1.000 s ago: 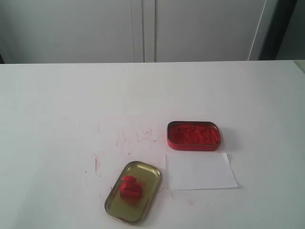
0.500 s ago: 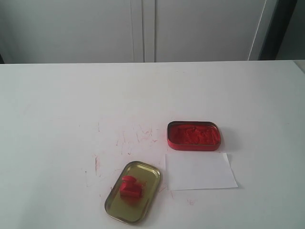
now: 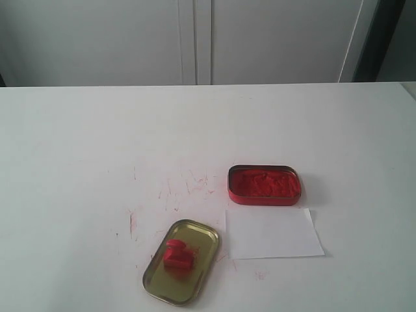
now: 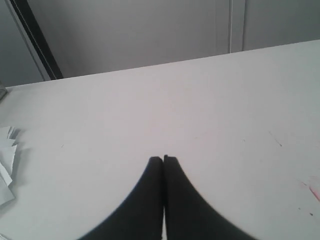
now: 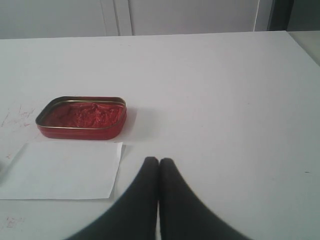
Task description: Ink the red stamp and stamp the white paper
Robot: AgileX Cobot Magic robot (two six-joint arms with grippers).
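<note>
The red stamp point(image 3: 177, 253) lies inside the gold-coloured tin lid point(image 3: 201, 235) near the table's front edge. The white paper point(image 3: 273, 233) lies flat to the lid's right, just in front of the red ink tin point(image 3: 264, 184), which stands uncovered. Neither arm shows in the exterior view. My left gripper point(image 4: 163, 159) is shut with nothing in it, above bare white tabletop. My right gripper point(image 5: 159, 161) is shut and empty, a little to the side of the white paper point(image 5: 60, 169) and the ink tin point(image 5: 82, 117).
Red scratch marks point(image 3: 185, 188) stain the white tabletop between the lid and the tin. A stack of loose white paper point(image 4: 6, 160) lies at the table's edge in the left wrist view. Grey cabinet doors point(image 3: 195, 39) stand behind the table.
</note>
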